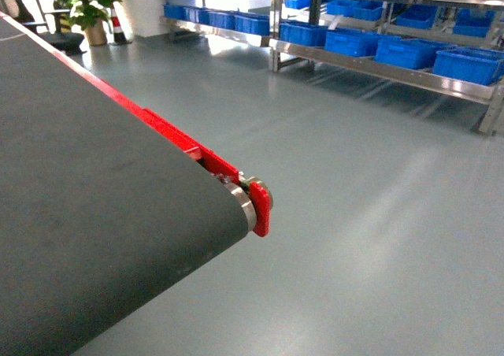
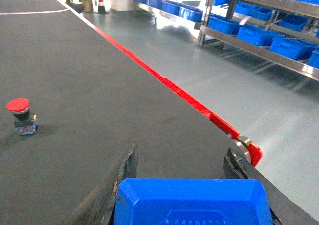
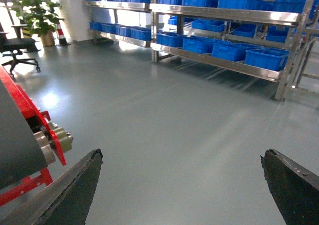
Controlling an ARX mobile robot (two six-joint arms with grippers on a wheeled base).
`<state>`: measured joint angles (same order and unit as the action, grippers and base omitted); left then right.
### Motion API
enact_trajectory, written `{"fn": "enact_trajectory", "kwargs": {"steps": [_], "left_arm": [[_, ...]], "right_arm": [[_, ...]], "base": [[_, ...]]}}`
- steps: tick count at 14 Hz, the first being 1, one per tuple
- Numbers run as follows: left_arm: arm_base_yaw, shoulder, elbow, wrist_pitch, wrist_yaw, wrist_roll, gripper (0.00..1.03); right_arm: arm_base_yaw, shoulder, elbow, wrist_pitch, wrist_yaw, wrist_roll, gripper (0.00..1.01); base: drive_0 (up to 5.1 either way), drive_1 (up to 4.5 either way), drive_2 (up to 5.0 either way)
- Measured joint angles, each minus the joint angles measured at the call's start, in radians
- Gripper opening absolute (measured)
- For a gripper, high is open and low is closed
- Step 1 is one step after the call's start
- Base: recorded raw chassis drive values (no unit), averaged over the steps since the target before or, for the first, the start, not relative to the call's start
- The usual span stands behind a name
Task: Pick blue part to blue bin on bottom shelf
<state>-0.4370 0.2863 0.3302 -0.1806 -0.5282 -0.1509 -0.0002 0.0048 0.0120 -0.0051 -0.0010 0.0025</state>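
1. Left gripper (image 2: pixel 182 185): bottom centre of left wrist view, dark fingers (image 2: pixel 122 177) closed on either side of the blue part (image 2: pixel 192 202); part fills the gap, held between them.
2. Blue part: bright blue moulded plastic, flat top w/ ribbed patch at lower edge of frame; sits above the conveyor belt (image 2: pixel 75 85). Contact w/ belt can't be told.
3. Right gripper (image 3: pixel 182 185): fingers (image 3: pixel 75 190) at lower left & lower right corners of right wrist view, spread wide, nothing between them; grey floor (image 3: pixel 174 125) beneath.
4. Conveyor belt: dark grey, red side rail (image 1: pixel 169 135), steel end roller (image 1: pixel 244 202) centre of head view.
5. Red push-button (image 2: pixel 20 115): on belt, left edge of left wrist view, well apart from gripper.
6. Bottom shelf (image 3: pixel 214 59): low steel tier of rack, upper right of right wrist view, carries row of blue bins (image 3: pixel 266 58).
7. Potted plant (image 1: pixel 87 5): upper left, head view.
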Motion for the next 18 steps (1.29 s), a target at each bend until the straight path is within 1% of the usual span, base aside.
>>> {"fn": "enact_trajectory", "kwargs": {"steps": [18], "left_arm": [[0.000,0.000,0.000,0.000,0.000,0.000,0.43]], "right_arm": [[0.000,0.000,0.000,0.000,0.000,0.000,0.98]], "base": [[-1.5,-1.54,-1.5]]}}
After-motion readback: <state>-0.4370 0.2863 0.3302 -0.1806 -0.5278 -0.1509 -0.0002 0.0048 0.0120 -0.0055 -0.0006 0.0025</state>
